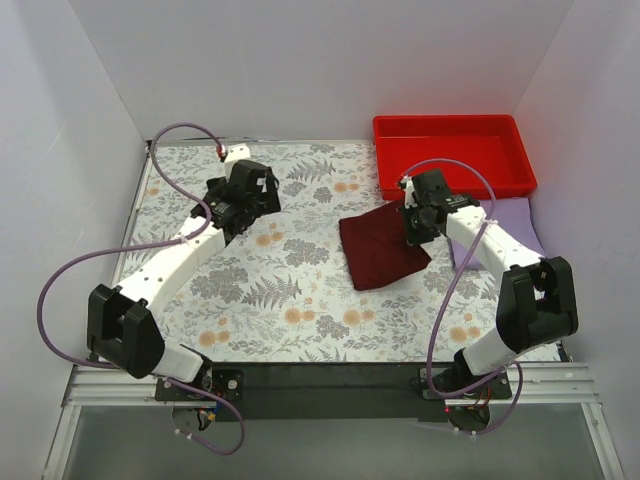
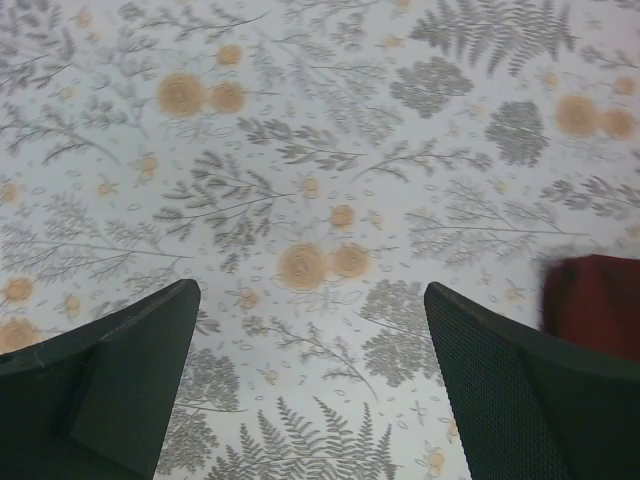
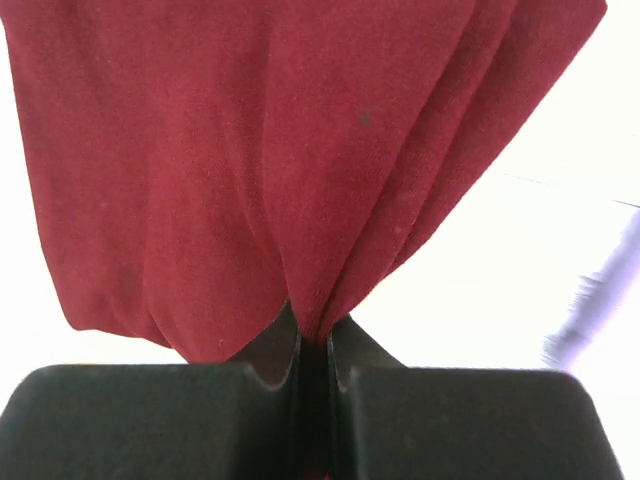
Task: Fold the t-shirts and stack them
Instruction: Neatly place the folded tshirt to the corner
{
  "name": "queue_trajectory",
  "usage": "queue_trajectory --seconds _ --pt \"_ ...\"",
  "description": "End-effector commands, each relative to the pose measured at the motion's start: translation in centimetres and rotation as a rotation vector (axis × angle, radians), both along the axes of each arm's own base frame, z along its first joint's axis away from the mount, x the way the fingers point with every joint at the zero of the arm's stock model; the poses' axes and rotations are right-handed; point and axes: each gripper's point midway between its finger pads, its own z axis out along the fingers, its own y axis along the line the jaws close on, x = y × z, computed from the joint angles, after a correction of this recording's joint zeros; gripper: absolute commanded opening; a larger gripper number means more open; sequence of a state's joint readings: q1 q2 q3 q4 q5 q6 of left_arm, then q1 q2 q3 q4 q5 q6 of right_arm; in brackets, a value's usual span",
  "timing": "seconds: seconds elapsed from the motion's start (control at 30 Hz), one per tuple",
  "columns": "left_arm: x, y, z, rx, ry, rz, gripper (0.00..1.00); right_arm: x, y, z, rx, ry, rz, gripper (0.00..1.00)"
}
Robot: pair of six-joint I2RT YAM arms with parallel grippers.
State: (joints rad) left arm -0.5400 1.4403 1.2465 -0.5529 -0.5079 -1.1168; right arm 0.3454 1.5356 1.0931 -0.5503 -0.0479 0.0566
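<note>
From above, I see the folded maroon shirt (image 1: 375, 245) directly under and just left of my right tool (image 1: 415, 228), which is holding up its right edge. The lavender shirt (image 1: 520, 225) sits to that tool's right, partly under the arm, and the red tray (image 1: 450, 122) lies beyond it. My left tool (image 1: 266, 190) hangs well away from both shirts.

On the left wrist view, the left tool (image 2: 310, 300) stands wide apart and empty over bare worktop (image 2: 300, 150). A corner of maroon shirt (image 2: 600, 300) shows past its right finger.

On the right wrist view, the right tool (image 3: 315, 345) is pinched tight on a gathered edge of the maroon shirt (image 3: 250, 150).

I judge the maroon fold is about done. Next comes the stacking step: lift it clear and set it squarely on the lavender one without letting the layers unfold.
</note>
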Motion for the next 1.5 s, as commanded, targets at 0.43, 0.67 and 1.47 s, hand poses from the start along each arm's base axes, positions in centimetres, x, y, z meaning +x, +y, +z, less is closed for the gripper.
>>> queue_trajectory --seconds 0.43,0.67,1.47 --pt "-1.2 11.0 -1.9 0.005 -0.027 0.262 0.98 3.1 -12.9 5.2 -0.536 -0.028 -0.181 0.01" --pt "-1.3 11.7 -1.4 -0.003 -0.061 0.274 0.98 3.8 -17.7 7.4 -0.633 -0.071 -0.364 0.01" --pt "-1.3 11.7 -0.8 -0.03 -0.086 0.278 0.98 5.5 -27.8 5.8 -0.569 -0.144 -0.653 0.01"
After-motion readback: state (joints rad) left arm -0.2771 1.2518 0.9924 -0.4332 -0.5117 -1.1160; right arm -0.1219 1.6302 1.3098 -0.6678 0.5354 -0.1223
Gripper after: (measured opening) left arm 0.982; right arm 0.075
